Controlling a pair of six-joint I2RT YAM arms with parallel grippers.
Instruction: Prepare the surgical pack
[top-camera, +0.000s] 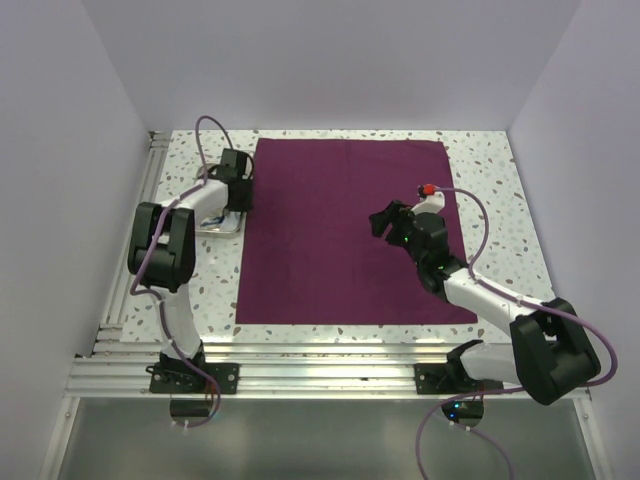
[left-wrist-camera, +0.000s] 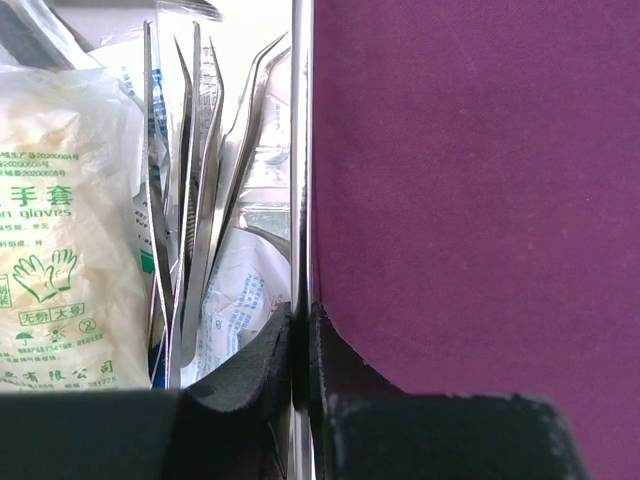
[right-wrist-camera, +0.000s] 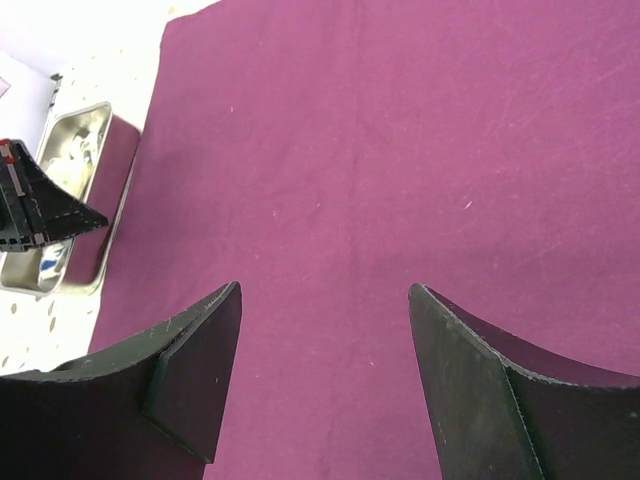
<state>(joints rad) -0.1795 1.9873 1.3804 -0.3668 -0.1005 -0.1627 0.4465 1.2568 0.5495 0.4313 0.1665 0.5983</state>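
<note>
While the purple-maroon cloth (top-camera: 345, 230) lies spread flat as a large open sheet across the middle of the speckled table (top-camera: 500, 190), the steel tray (top-camera: 225, 228) sits outside it, just beside its left edge and not wrapped. The left gripper (left-wrist-camera: 303, 340) reaches down at that edge, and its jaws are pressed together on the tray's thin upright wall on the side next to the cloth, one pad inside the tray and one outside. The left wrist view shows several steel tweezers (left-wrist-camera: 190, 200) standing on edge in the tray, close to the pinched wall. Beside them are a glove packet (left-wrist-camera: 60, 250) printed in green and some white sachets (left-wrist-camera: 240, 290). The right gripper (right-wrist-camera: 325, 330) hangs above the right half of the cloth, jaws spread wide with nothing between them. Only bare fabric shows below it.
</note>
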